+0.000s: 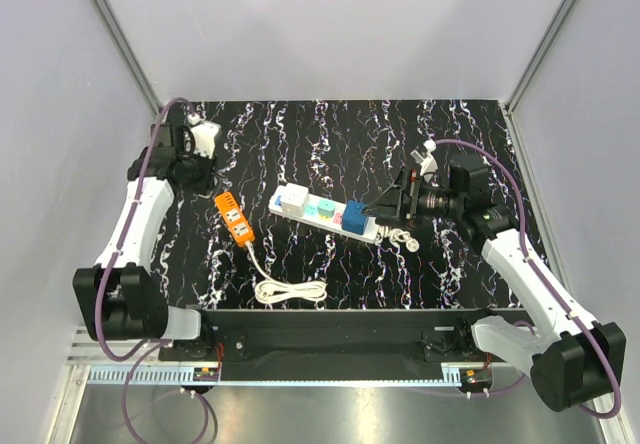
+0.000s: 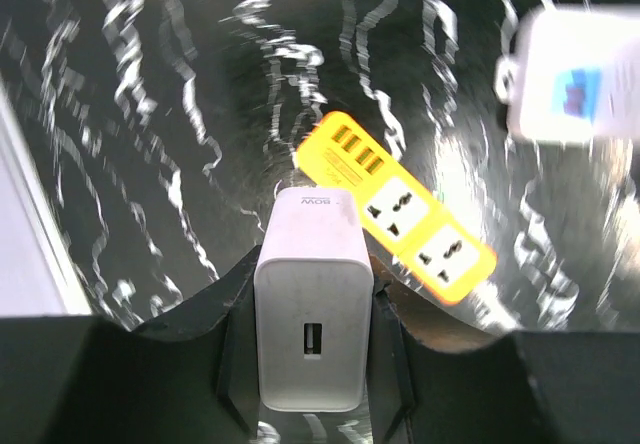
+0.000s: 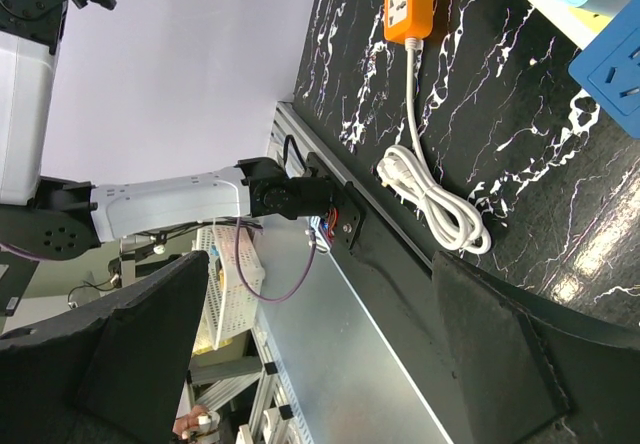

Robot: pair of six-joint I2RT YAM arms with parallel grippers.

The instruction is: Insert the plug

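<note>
A royal-blue cube stands on the right part of the white power strip. I cannot tell how deep it sits. My right gripper hovers just right of it, open and empty. In the right wrist view the blue cube shows at the right edge, outside the wide-open gripper. My left gripper is at the far left corner, shut on the plug, a white USB charger, which fills the space between its fingers.
A white cube and a pale teal cube also sit on the strip. An orange socket block lies to its left, its coiled white cord near the front edge. Grey walls enclose the table.
</note>
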